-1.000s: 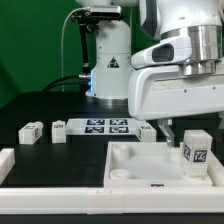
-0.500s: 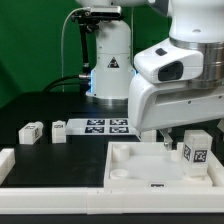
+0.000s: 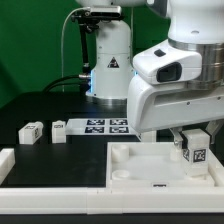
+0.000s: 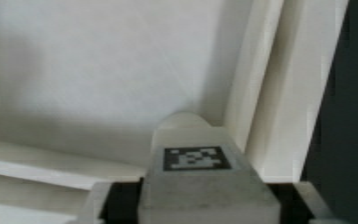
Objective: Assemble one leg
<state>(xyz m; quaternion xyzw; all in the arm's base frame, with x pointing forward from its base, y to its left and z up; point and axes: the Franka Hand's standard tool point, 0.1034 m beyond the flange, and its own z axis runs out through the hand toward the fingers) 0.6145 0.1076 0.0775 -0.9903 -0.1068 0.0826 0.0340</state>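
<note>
Wrist view: the hand (image 4: 197, 200) is clamped on the leg (image 4: 197, 152), with a dark finger (image 4: 115, 203) pressed to each side and the leg's tag facing the camera. The leg stands upright over the white square panel (image 4: 87, 90), close beside its raised rim (image 4: 274, 80). In the exterior view it is near the panel's corner on that view's right; whether it touches the panel cannot be told. A loose leg (image 3: 30, 131), a second loose leg (image 3: 58, 130) and the marker board (image 3: 105, 126) lie on the worktop (image 3: 80, 148).
</note>
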